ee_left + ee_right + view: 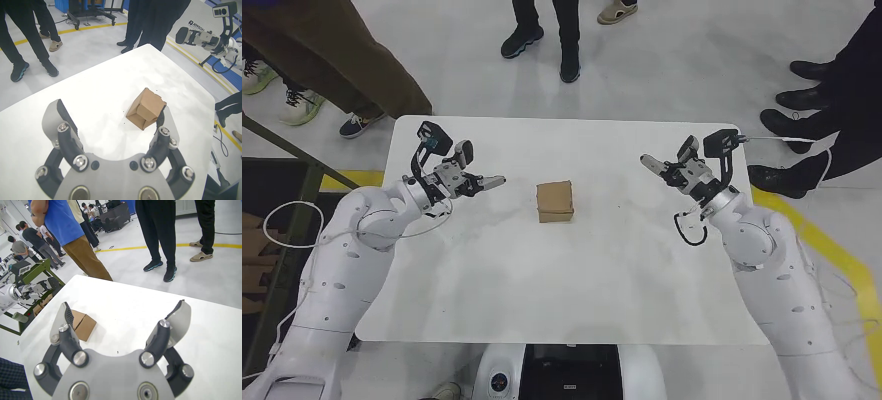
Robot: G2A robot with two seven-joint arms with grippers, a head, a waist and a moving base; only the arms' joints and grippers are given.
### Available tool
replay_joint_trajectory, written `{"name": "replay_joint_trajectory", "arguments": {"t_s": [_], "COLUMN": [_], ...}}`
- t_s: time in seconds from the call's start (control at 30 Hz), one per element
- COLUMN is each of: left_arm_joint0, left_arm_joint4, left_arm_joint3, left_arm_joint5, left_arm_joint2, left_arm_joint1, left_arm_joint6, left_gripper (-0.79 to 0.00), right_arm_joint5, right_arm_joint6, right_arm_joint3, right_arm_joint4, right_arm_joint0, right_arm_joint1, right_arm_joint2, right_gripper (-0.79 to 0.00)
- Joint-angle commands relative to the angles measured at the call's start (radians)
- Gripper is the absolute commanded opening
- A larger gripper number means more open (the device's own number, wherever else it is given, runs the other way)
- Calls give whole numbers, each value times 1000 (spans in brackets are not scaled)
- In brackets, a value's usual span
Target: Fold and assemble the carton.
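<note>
A small brown carton (pixel 555 200) stands near the middle of the white table (pixel 572 290), its end toward my left gripper still open. In the left wrist view the carton (pixel 146 111) shows a partly tucked end flap. My left gripper (pixel 492 182) hovers left of the carton, clear of it, and its fingers (pixel 65 115) are spread open with nothing between them. My right gripper (pixel 647 162) hangs to the right of the carton, also apart from it. The right wrist view has the carton (pixel 83 325) beyond my right gripper (pixel 122 311), which is open and holds nothing.
Several people stand around the far and right sides of the table. A green cart (pixel 39 272) with small boxes stands off the table's left side. The table's edges lie close behind both grippers. Bare white tabletop surrounds the carton.
</note>
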Motion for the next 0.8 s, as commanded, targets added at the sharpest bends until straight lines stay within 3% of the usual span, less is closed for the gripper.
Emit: {"name": "replay_joint_trajectory", "arguments": {"t_s": [0.0,0.2,0.37,0.5,0.77], "left_arm_joint0": [0,0,8,11,-30], "left_arm_joint4": [0,0,18,150,275], "left_arm_joint3": [0,0,-4,-13,35], "left_arm_joint5": [0,0,36,67,62], "left_arm_joint2": [0,0,9,18,138], "left_arm_joint1": [0,0,2,5,-13], "left_arm_joint6": [0,0,-70,-84,-45], "left_gripper": [0,0,0,0,0], "right_arm_joint5": [0,-13,-76,-99,-91], "right_arm_joint6": [0,6,121,221,354], "right_arm_joint3": [0,-5,31,64,152], "right_arm_joint4": [0,20,150,272,468], "right_arm_joint0": [0,-7,17,54,141], "right_arm_joint1": [0,-1,-5,-16,-53], "right_arm_joint2": [0,-7,-38,-95,-249], "right_gripper": [0,0,0,0,0]}}
